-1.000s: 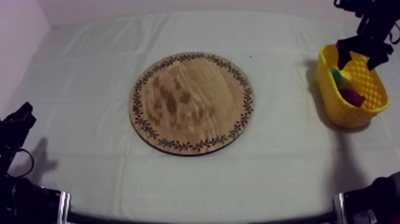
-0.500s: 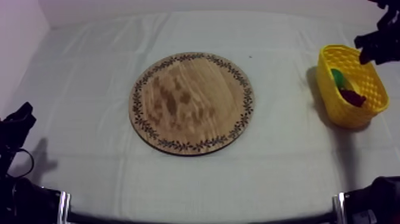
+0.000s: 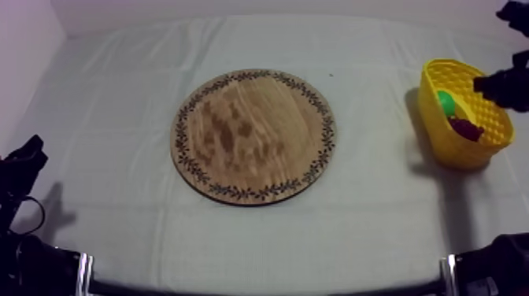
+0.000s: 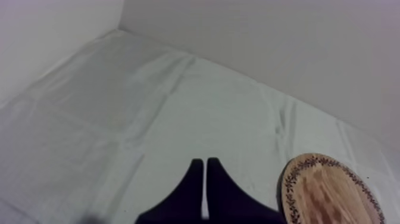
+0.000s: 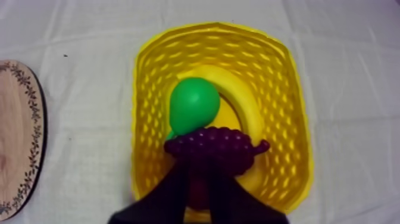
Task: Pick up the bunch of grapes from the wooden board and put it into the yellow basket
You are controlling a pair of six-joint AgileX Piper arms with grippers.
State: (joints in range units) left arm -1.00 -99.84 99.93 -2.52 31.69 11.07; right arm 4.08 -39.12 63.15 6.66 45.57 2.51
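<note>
Top view: the wooden board lay bare in the middle of the tabletop; the yellow basket stood well apart from it at the right; the bunch of grapes lay inside it, just beside a green pear; the right gripper hung over the basket's far rim, apart from the fruit; the left gripper sat low at its own side.

Left wrist view: the left gripper had its fingers pressed together in a narrow wedge, holding nothing, over bare tabletop near the board.

Right wrist view: the basket held the pear, a banana curved behind it, and the grapes touching the pear; the right gripper looked nearly shut, clamping nothing, the grapes visible through the gap.

The placing step seemed done; the next move probably called only for drawing the right arm clear without catching the rim.
</note>
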